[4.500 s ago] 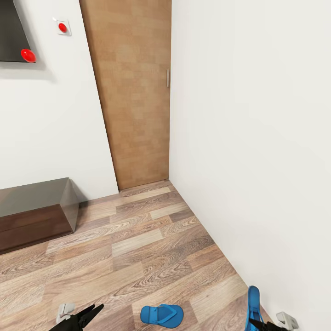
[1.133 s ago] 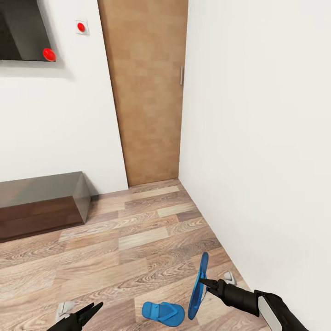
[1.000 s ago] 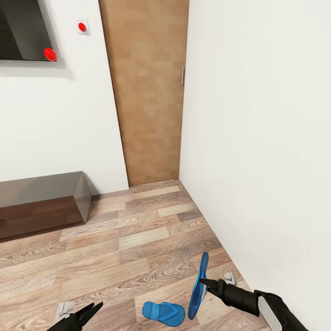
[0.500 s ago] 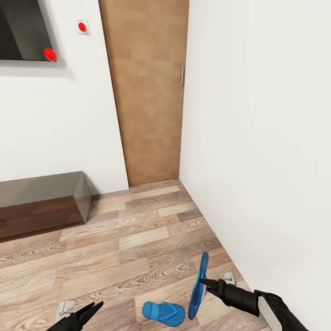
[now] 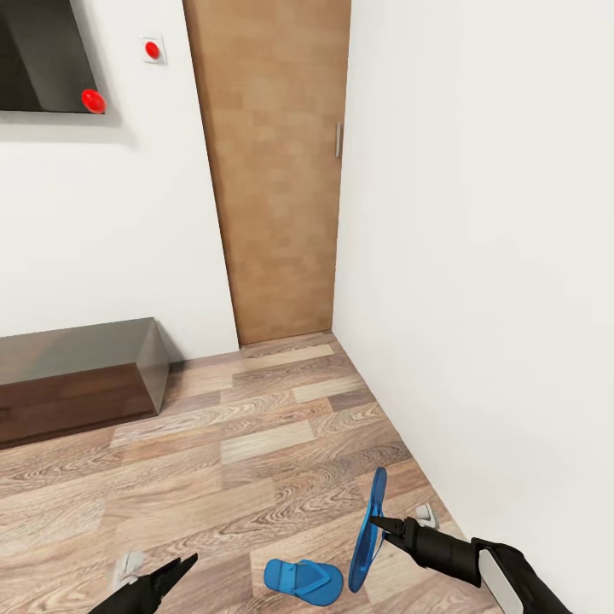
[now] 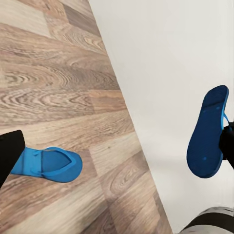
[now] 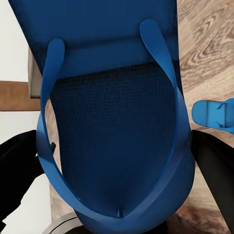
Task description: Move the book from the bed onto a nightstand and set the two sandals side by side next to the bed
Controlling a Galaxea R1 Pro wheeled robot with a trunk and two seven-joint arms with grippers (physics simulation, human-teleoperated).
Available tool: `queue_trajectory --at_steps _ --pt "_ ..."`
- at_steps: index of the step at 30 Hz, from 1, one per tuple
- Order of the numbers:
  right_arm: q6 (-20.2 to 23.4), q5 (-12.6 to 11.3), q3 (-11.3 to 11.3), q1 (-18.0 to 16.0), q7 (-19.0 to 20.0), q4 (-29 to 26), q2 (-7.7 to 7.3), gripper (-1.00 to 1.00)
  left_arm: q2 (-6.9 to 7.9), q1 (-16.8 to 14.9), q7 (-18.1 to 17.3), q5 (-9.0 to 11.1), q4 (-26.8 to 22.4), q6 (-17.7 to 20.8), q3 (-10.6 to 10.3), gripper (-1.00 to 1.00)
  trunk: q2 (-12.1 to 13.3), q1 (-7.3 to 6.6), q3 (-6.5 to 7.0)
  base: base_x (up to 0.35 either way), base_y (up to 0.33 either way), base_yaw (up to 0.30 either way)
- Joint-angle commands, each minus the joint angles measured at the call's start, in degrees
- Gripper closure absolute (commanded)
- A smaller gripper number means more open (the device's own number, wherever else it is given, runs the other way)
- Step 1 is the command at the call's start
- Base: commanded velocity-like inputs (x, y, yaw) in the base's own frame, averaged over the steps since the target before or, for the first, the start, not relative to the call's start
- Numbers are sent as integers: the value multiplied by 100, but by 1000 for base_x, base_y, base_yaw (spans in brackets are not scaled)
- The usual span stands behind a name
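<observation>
The bedroom corner has white walls (image 5: 477,256), a plank floor (image 5: 256,443) and a plain brown door (image 5: 273,170) with a small metal handle set in the far wall. Left of the door, a dark bench (image 5: 77,375) stands against the wall, with a dark panel (image 5: 34,60) above it carrying 1 red dot, and a white wall plate (image 5: 153,50) with another red dot beside it.

1 sandal (image 5: 303,581) lies flat on the floor, strap up, near the bottom edge of the head view, a little out from the right wall. The held sandal (image 5: 368,529) is off the floor, standing on edge with its sole facing left and its length running up and down, just right of the lying one and apart from it. The right gripper (image 5: 385,527) is clenched on this sandal from the strap side; the right wrist view shows the 2 dark fingers (image 7: 212,170) flanking the sandal, with its Y strap (image 7: 161,63) facing the camera.

The left gripper (image 5: 175,573) hovers low over the floor, left of the lying sandal and not touching it, its 2 thin fingers spread wide with nothing between them. The left wrist view shows both sandals, 1 flat on the planks and 1 raised against the white wall.
</observation>
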Motion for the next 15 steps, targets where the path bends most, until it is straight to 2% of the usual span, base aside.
queue_trajectory --at_steps 1,3,4,5,6,7,8,9,10,12,13,15 --pt "34 -21 -6 -2 4 0 2 100 -47 -66 167 28 -61 196 4 -100 -2 -1 -5 0 0 0" --pt "30 -21 -4 -2 1 0 20 100 -134 -258 587 66 -221 580 2 -100 -2 -1 -5 0 0 0" --pt "29 -19 -3 -2 -2 0 58 100 -208 -439 969 146 -329 946 3 -100 -2 -1 -5 0 0 0" --pt "28 -12 -3 -2 -4 0 111 100 -289 -643 1415 282 -415 1338 5 -100 -2 -1 -5 0 0 0" --pt "28 -6 -3 -2 -6 0 138 100 -329 -745 1656 370 -454 1523 4 -100 -2 -1 -5 0 0 0" --pt "27 4 -2 -2 -8 0 183 100 -418 -935 2164 580 -533 1815 2 -100 -2 -1 -5 0 0 0" --pt "27 8 -2 -2 -8 0 201 100 -469 -1018 2429 704 -577 1920 2 -100 -2 -1 -5 0 0 0" --pt "27 13 -2 -2 -9 0 230 100 -587 -1150 2963 980 -687 2072 1 -100 -2 -1 -5 0 0 0" --pt "27 17 -2 -2 -10 0 239 100 -651 -1198 3224 1130 -758 2126 0 -100 -2 -1 -5 0 0 0" --pt "27 21 -3 -2 -11 0 260 100 -911 -1315 4262 1747 -1164 2255 -8 -100 -2 -1 -5 0 0 0" --pt "27 21 -5 -2 -11 0 262 100 -972 -1332 4520 1892 -1275 2272 -11 -100 -2 -1 -5 0 0 0" --pt "27 21 -8 -2 -6 0 269 100 -1216 -1372 5532 2419 -1660 2314 -25 -100 -2 -1 -5 0 0 0"
